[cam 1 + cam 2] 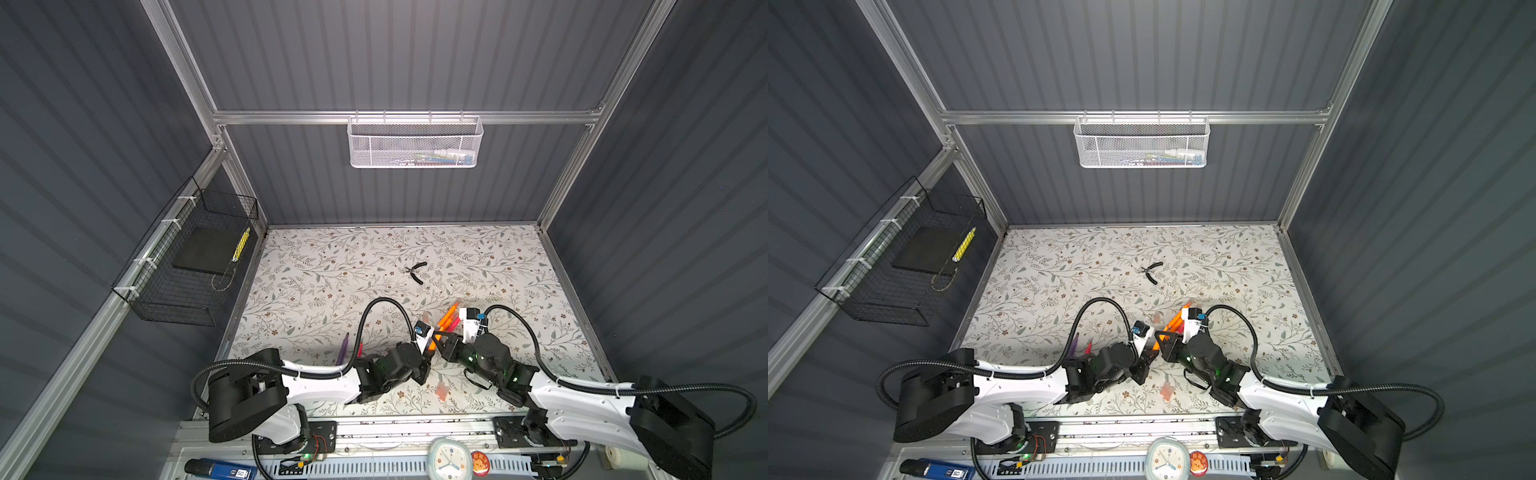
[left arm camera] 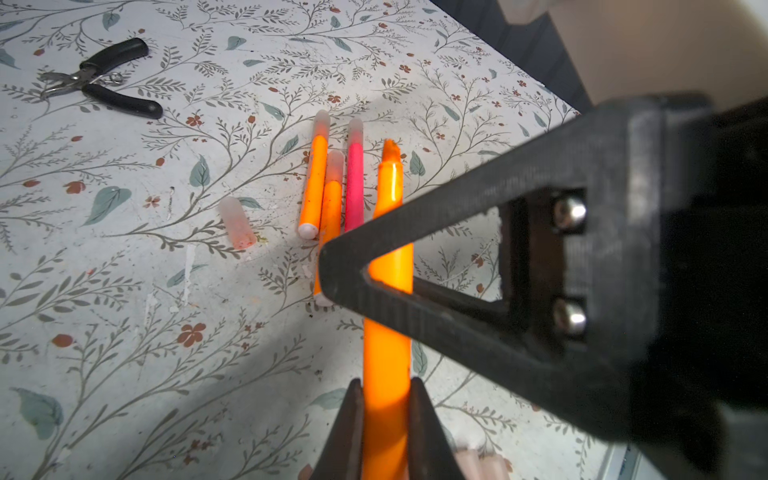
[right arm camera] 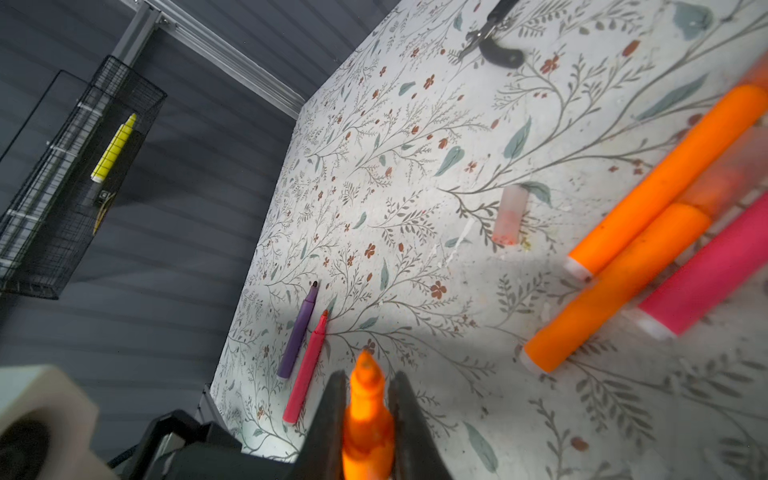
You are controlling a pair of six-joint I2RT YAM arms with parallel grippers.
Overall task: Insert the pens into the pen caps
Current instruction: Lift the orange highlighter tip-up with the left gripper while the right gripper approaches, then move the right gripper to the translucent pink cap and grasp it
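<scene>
Nearest the counter's front edge we note a small cluster of front caps, pinkish-orange. We cannot count them.

Just beyond, the two tools meet near the middle. The left tool is clamped tight on the barrel of the bare orange pen. The right tool is pinched closed on the same pen, just behind its pointed tip. The pen is held above the counter, uncapped, bridging both tools.

Off to the left at about the same depth, the purple pen and the pink-red pen lie side by side on the counter, both uncapped and tips pointing away from us.

Farther back three capped pens lie in a row, touching: the outer orange pen, the middle orange pen and the capped pink pen. The right tool's finger partly hides the middle one in the left wrist view. A loose cap lies near the outer orange pen, apart from it.

Beyond that, black-handled pliers lie alone, handles spread.

On the back wall hangs a white mesh basket.
</scene>
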